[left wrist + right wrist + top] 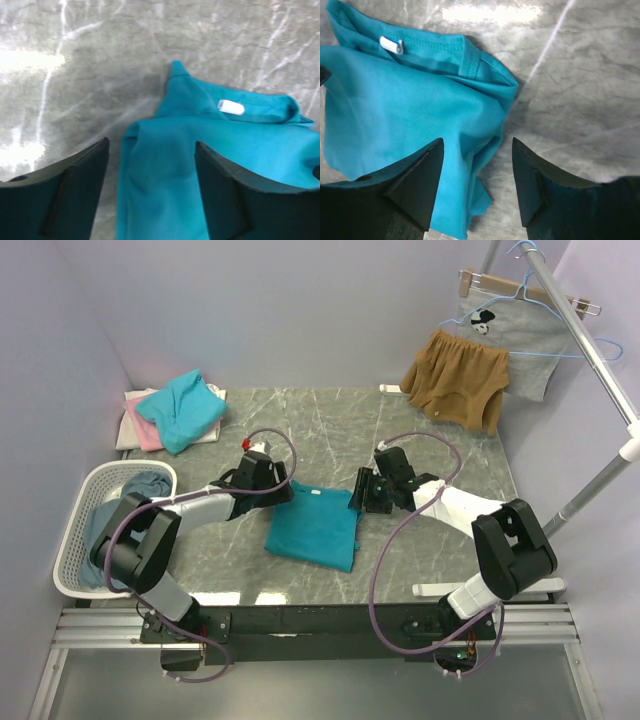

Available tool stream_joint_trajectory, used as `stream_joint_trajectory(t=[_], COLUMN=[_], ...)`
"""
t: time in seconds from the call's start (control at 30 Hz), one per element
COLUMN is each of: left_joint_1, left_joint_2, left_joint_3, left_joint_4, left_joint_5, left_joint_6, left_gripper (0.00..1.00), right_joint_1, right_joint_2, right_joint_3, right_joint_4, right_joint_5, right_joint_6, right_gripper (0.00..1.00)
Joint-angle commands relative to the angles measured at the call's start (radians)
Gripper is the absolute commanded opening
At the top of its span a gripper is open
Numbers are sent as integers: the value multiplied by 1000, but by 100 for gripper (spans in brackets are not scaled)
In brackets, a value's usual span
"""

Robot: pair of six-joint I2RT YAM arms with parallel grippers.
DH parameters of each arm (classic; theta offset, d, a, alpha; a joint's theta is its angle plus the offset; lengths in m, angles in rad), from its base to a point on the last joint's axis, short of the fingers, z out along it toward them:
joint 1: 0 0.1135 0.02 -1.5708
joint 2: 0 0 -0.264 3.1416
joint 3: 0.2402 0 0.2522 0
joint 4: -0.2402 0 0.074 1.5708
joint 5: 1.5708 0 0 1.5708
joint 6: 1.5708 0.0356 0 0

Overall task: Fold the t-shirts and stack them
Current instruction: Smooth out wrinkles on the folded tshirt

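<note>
Seemingly mid-fold, the left end effector (151,145) and right end effector (477,142) hover spread over the teal t-shirt (315,525), whose collar corners need pinching next.

Two robot arms are presenting a black-and-white look. The left arm (160,530) and right arm (478,587) are each showing bulky, rounded black joint housings (515,545) joined by a pale silver-white forearm link (205,508). A thin purple-grey cable (272,433) is looping loosely along each arm. A small red mark (247,443) is showing at the left wrist. The left gripper (150,147) and right gripper (477,142) are showing matte black, wedge-shaped fingers (415,185).
</note>
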State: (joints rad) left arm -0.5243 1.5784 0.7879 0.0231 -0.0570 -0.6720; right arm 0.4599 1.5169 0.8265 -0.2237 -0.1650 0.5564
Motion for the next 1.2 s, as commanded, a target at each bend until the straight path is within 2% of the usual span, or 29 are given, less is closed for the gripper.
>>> stream_joint_trajectory(t=[0.0,0.13,0.23,0.43,0.7,0.8,0.83,0.93,1.03,1.17], left_joint_1=[24,38,38,38,43,44,44,44,46,47], left_joint_2=[8,-3,-1,26,68,71,69,52,12,-40], left_joint_3=[39,27,24,16,20,24,24,31,50,100], left_joint_4=[64,72,83,107,126,123,121,113,100,61], left_joint_5=[36,48,69,120,161,167,169,175,189,198], left_joint_6=[32,34,38,29,28,28,29,41,54,74], left_gripper=[70,54,36,28,18,6,1,1,1,1], right_joint_1=[-10,-10,-12,-15,-17,-18,-18,-18,-21,-24], right_joint_2=[22,16,16,8,20,20,19,8,-30,-99], right_joint_3=[20,10,0,-9,-9,-10,-10,-17,-29,-40], right_joint_4=[81,90,96,109,113,112,113,116,110,89], right_joint_5=[-45,-59,-76,-90,-102,-100,-100,-99,-79,-48], right_joint_6=[16,17,17,27,25,25,25,23,28,28], right_gripper=[56,48,43,41,33,30,28,19,1,0])
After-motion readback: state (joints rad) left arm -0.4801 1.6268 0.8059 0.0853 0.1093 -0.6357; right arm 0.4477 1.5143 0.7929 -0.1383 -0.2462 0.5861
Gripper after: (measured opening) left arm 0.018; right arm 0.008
